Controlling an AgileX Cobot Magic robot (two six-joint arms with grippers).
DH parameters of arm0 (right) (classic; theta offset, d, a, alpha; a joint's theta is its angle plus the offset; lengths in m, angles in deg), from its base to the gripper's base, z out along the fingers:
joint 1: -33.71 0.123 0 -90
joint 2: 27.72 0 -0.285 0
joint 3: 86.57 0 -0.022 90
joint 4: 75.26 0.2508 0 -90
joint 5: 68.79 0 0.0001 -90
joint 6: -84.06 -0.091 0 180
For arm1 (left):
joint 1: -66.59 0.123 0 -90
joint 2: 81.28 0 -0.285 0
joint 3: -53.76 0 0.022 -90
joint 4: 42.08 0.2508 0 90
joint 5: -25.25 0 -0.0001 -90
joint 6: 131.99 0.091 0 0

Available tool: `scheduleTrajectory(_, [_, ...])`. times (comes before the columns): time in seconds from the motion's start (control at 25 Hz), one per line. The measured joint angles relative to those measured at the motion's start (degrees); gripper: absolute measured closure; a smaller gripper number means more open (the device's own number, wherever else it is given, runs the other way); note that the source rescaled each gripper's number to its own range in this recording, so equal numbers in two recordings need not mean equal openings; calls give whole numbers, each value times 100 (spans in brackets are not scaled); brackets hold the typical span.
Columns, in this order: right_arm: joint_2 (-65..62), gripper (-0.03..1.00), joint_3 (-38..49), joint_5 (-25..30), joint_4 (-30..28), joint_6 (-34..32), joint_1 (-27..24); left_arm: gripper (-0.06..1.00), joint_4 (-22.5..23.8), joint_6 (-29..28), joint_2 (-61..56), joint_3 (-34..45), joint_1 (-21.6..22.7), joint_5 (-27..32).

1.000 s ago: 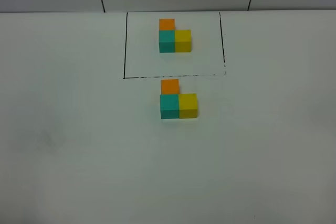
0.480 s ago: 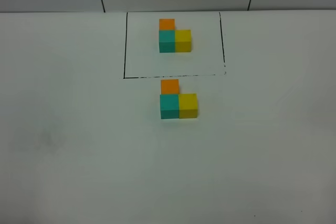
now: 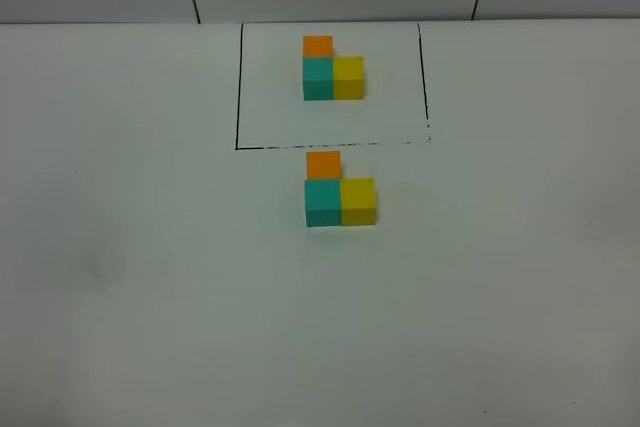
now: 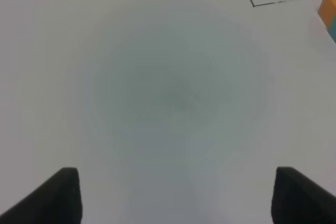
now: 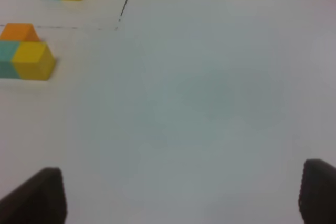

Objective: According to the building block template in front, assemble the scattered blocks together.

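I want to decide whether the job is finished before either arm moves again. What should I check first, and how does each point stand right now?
1. Loose blocks form an L like the framed template: ok.
2. Colours match, orange block behind teal block, yellow block on teal's right: ok.
3. Loose blocks touch with no visible gaps: ok in the high view; fine gaps cannot tell.
4. Loose blocks sit outside the black frame: ok.
5. Left claw open, holding nothing: ok.
6. Right claw open, holding nothing, apart from the blocks: ok.
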Motion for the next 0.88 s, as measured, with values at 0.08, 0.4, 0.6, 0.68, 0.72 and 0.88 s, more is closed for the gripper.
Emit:
scheduleTrajectory(0.08, [0,17,0,0,-72,-89,0,25,0,0,0,0,0,0])
scheduleTrajectory(0.4, [0,17,0,-12,-181,-390,0,25,0,0,0,0,0,0])
scheduleTrajectory(0.6, [0,17,0,-12,-266,-545,0,25,0,0,0,0,0,0])
scheduleTrajectory(0.68, [0,18,0,-12,-277,-596,0,25,0,0,0,0,0,0])
scheduleTrajectory(0.72, [0,18,0,-12,-282,-595,0,25,0,0,0,0,0,0])
scheduleTrajectory(0.88, [0,20,0,-17,-288,-602,0,25,0,0,0,0,0,0])
